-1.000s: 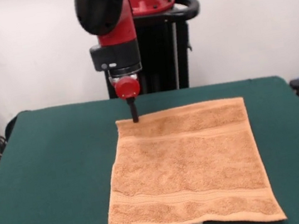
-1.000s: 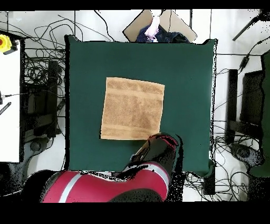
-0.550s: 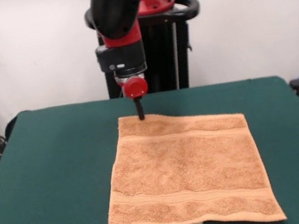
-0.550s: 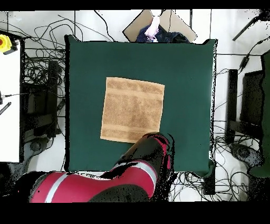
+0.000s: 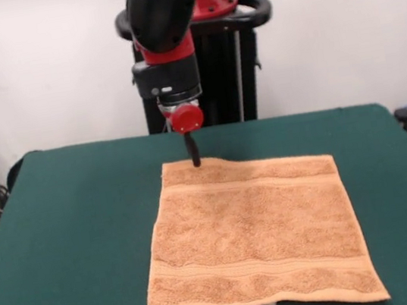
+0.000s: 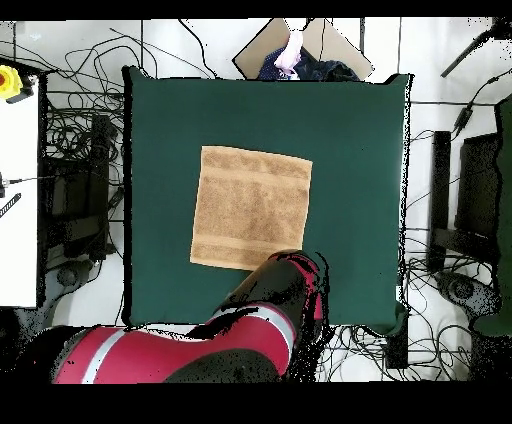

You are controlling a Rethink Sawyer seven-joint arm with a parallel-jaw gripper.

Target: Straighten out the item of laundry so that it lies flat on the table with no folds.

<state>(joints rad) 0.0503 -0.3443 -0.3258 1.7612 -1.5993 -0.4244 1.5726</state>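
Our pincer [image 5: 194,159] meets the towel [image 5: 255,231]'s far left corner on the table [image 5: 70,234]; its grip we cannot tell. Lifting while caught could refold that corner.

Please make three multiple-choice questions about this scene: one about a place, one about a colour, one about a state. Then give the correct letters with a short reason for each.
1. Where is the claw?
A. at the towel's far edge, near a corner
B. over the towel's middle
C. off the table

2. What colour is the table?
A. white
B. dark green
C. blue

3. How does the towel lie?
A. rolled up
B. folded in half
C. spread open

Answers:
1. A, the claw is at the towel's far edge.
2. B, the table shows dark green.
3. C, both border bands show.
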